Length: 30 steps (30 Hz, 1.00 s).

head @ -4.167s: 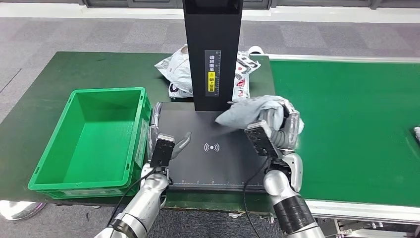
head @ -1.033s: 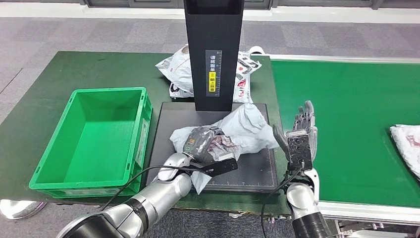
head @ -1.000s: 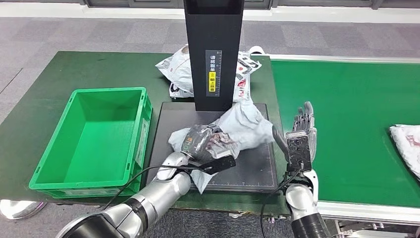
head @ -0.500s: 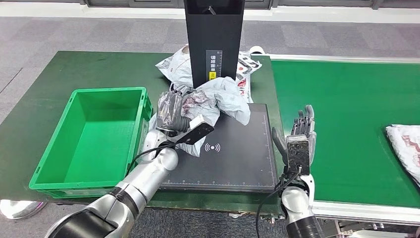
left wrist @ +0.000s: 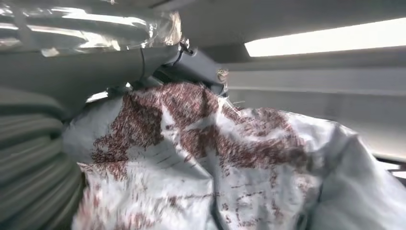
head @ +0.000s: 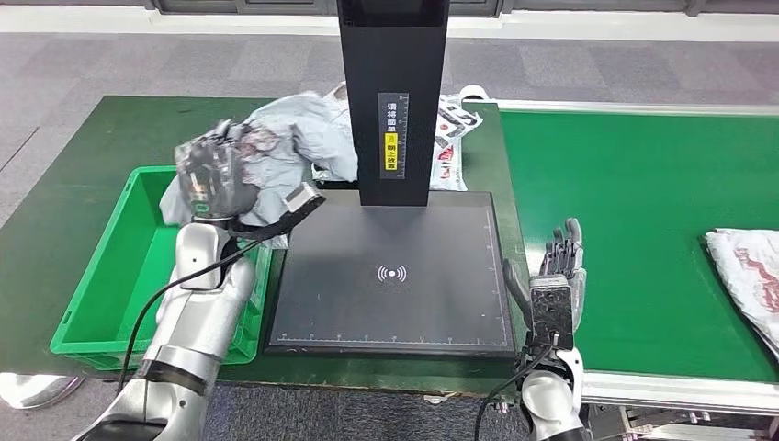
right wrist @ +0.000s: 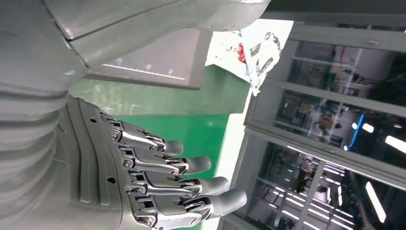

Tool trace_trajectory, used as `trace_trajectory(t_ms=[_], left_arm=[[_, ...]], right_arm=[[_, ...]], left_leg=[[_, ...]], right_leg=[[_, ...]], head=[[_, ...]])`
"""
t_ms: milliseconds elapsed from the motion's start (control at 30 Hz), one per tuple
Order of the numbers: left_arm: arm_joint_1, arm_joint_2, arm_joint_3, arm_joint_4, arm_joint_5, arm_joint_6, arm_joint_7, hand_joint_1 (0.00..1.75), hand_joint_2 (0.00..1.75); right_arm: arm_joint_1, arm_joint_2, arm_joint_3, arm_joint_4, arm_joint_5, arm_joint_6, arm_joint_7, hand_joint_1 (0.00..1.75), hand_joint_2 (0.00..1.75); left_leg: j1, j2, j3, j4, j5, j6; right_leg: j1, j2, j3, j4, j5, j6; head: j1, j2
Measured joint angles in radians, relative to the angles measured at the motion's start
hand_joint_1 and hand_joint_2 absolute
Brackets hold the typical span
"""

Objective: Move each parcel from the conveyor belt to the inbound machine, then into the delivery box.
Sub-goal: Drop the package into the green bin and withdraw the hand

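The left hand (head: 213,175) grips a grey parcel (head: 285,138), raised above the far right corner of the green box (head: 110,276), with much of the bag trailing back toward the black scanner post (head: 393,92). The hold looks bunched rather than firm: slack film hangs loose, so the bag may slip out early and land on the box rim or on the scanner pad (head: 393,274) instead of inside. The trailing end could also snag the post or drag the other bags (head: 450,129) lying behind it. The left wrist view is blurred, so I cannot tell how much film the fingers really have. The right hand (head: 558,276) stands open and empty beside the pad, at the belt (head: 643,230) edge, where another parcel (head: 749,276) waits.
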Motion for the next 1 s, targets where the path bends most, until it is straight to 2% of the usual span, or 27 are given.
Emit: trace_trajectory(t_ms=[133,333,867,1000], left_arm=[[0.086,0.066,0.024,-0.031,-0.006,0.0,0.113,1.75,1.75],[0.147,0.124,0.049,-0.033,-0.007,0.0,0.136,1.75,1.75],[0.165,0.152,0.061,-0.032,-0.007,0.0,0.137,1.75,1.75],[0.169,0.156,0.061,-0.027,-0.007,0.0,0.172,1.75,1.75]], right_arm=[[0.008,0.0,0.0,-0.016,0.015,0.006,0.014,0.0,1.75],[0.006,0.0,-0.002,-0.023,0.012,0.019,0.021,0.0,1.75],[0.003,0.0,-0.005,-0.023,0.012,0.019,0.023,0.0,1.75],[0.004,0.0,-0.005,-0.023,0.011,0.023,0.025,0.0,1.75]], left_leg=[[0.0,0.0,0.0,0.0,0.0,0.0],[0.0,-0.001,-0.001,0.0,0.0,0.0],[0.001,-0.001,-0.001,0.0,0.0,0.0],[0.001,-0.001,-0.001,0.0,0.0,0.0]], right_leg=[[0.0,0.0,-0.001,0.0,-0.001,0.0],[0.0,-0.001,0.0,0.0,-0.001,-0.001],[0.001,-0.001,0.0,0.0,-0.001,-0.001],[0.001,-0.001,0.0,0.0,-0.001,-0.001]], head=[[0.0,0.0],[0.0,0.0],[0.0,0.0],[0.0,0.0]])
